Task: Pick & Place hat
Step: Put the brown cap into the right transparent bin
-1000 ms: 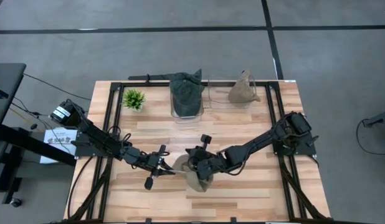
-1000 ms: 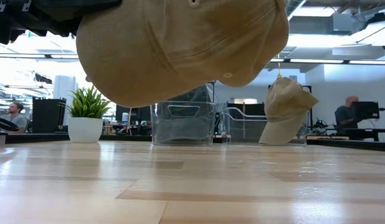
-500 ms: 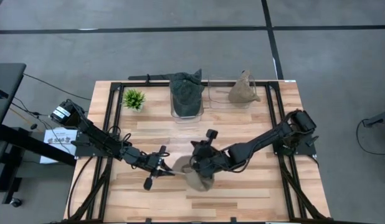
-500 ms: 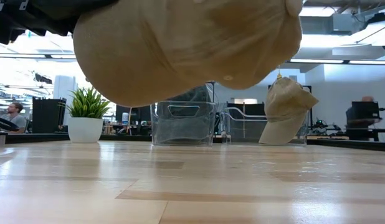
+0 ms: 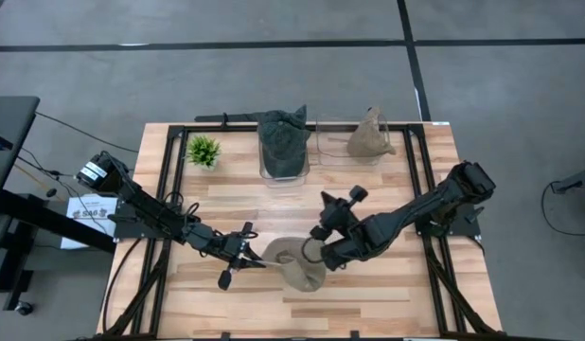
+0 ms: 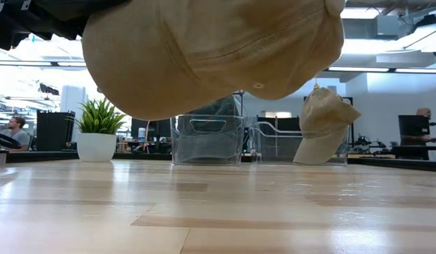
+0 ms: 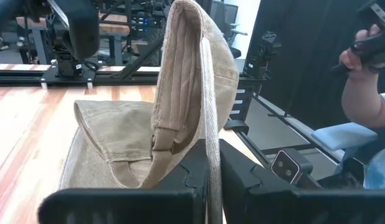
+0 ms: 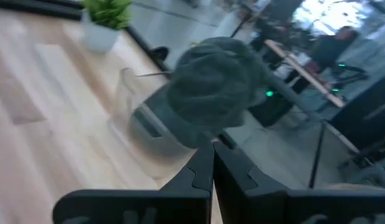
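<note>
A tan hat [image 5: 292,265] hangs in mid-air over the near middle of the table, with my left gripper [image 5: 257,258] shut on it from its left. In the low view the tan hat [image 6: 204,56] fills the top of the picture, clear of the wood. Just right of the hat, my right gripper [image 5: 319,237] is shut on nothing. In its wrist view the shut fingers [image 8: 205,171] point toward the dark green hat [image 8: 211,87] at the back. My left gripper pinches the thin edge of the hat's stitched brim [image 7: 209,134] between its two fingers. The fingers [image 7: 239,171] lie level and come from the table's left. The hat stands on edge in the hold, lifted clear, its crown [image 7: 111,134] sagging beside the brim.
At the back stand a clear bin with a dark green hat [image 5: 281,142] on it, a second clear bin bearing a tan hat [image 5: 370,137], and a small potted plant [image 5: 203,150]. Black rails [image 5: 169,189] run along the table's sides. People show beyond the table.
My right gripper, shut throughout, has drawn back from over the tan hat toward the table's right and far edges, risen, and turned at the wrist. The hat stays lifted in my left gripper; its hanging crown has swung slightly.
</note>
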